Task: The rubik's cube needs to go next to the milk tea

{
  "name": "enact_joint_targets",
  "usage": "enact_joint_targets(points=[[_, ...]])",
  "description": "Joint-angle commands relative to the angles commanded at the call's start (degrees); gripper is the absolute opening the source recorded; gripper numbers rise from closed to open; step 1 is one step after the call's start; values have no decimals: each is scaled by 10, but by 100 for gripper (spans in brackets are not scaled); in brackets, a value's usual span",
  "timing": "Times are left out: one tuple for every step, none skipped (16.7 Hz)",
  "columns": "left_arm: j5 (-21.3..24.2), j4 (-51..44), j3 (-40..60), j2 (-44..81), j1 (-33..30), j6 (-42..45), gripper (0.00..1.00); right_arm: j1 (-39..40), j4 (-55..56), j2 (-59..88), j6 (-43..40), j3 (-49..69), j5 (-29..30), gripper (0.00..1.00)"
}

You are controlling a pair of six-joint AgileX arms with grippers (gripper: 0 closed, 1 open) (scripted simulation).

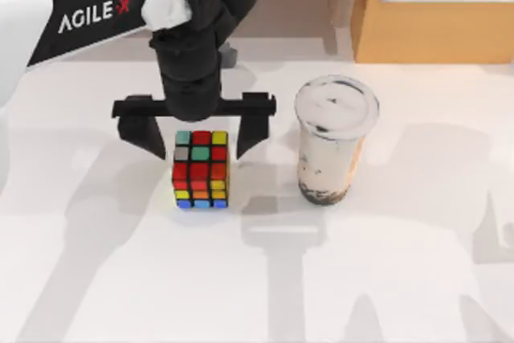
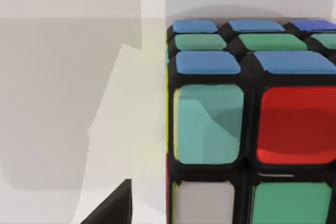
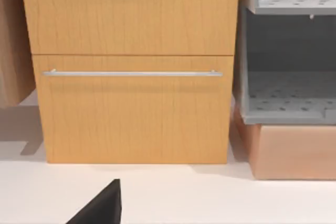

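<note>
The rubik's cube (image 1: 201, 170) stands on the white table, left of the milk tea (image 1: 331, 142) with a gap of about one cube width between them. My left gripper (image 1: 199, 150) hangs open over the cube's far half, one black finger on each side and neither touching it. The left wrist view has the cube (image 2: 252, 119) very close, blue stickers on top, and one finger (image 2: 113, 208) off to its side. The milk tea is upright, with dark pearls at its base and a whitish lid. One finger (image 3: 102, 205) of my right gripper sits well off centre, over bare table.
A wooden cabinet (image 1: 438, 14) with a metal handle stands at the table's back right. In the right wrist view it (image 3: 134, 77) stands beside a grey shelf unit (image 3: 289, 66). White table (image 1: 265, 287) stretches in front of the cube and the cup.
</note>
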Motion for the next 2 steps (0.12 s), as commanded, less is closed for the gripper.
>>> enact_joint_targets(points=[[0,0,0,0,0,0,100,0,0,0,0,0,0,100],[0,0,0,0,0,0,100,0,0,0,0,0,0,100]])
